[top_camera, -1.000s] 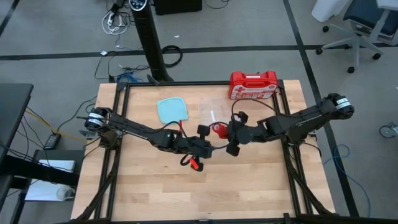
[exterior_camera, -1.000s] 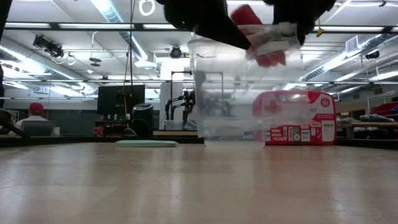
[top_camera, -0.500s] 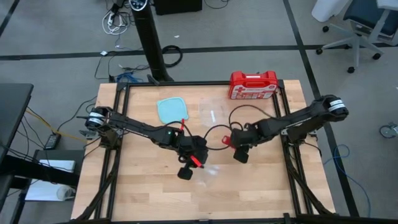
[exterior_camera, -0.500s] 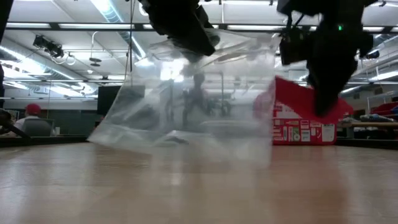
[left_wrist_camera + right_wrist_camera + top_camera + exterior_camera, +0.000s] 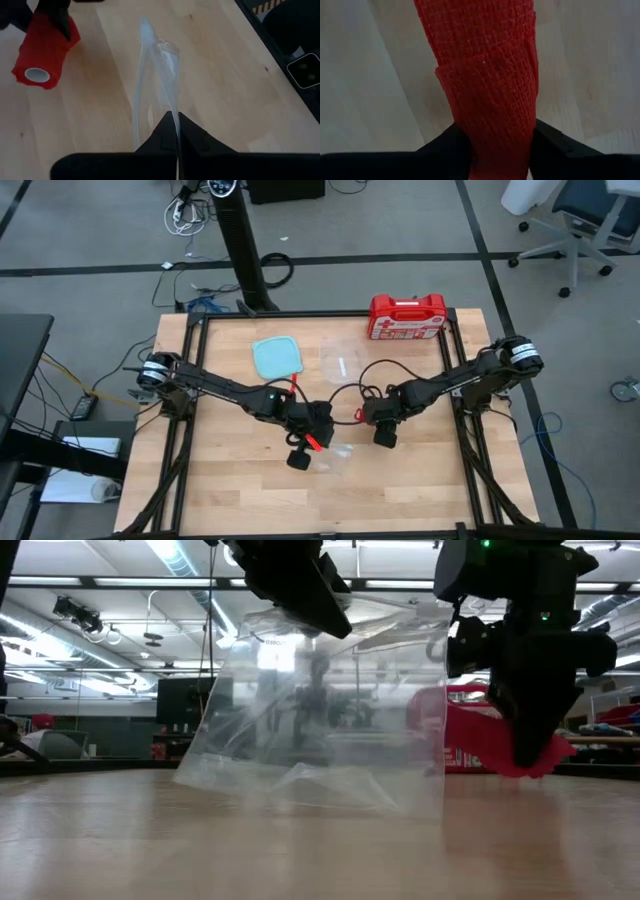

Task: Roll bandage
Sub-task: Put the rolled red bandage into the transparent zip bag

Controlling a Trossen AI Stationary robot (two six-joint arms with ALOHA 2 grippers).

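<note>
The bandage (image 5: pixel 44 51) is a bright red roll of stretchy, mesh-textured cloth (image 5: pixel 485 75) wound on a white tube whose open end shows. It hangs above the wooden tabletop near the table's middle (image 5: pixel 490 745), apparently not touching it, tilted rather than upright.

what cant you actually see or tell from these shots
- High view: the rolled bright red cloth bandage is hidden under the right claw.
- Low view: the hard red plastic first-aid case is partly hidden behind the bandage and the right claw.
- Left wrist view: the bag's lower end is cut off by the left claw.
</note>
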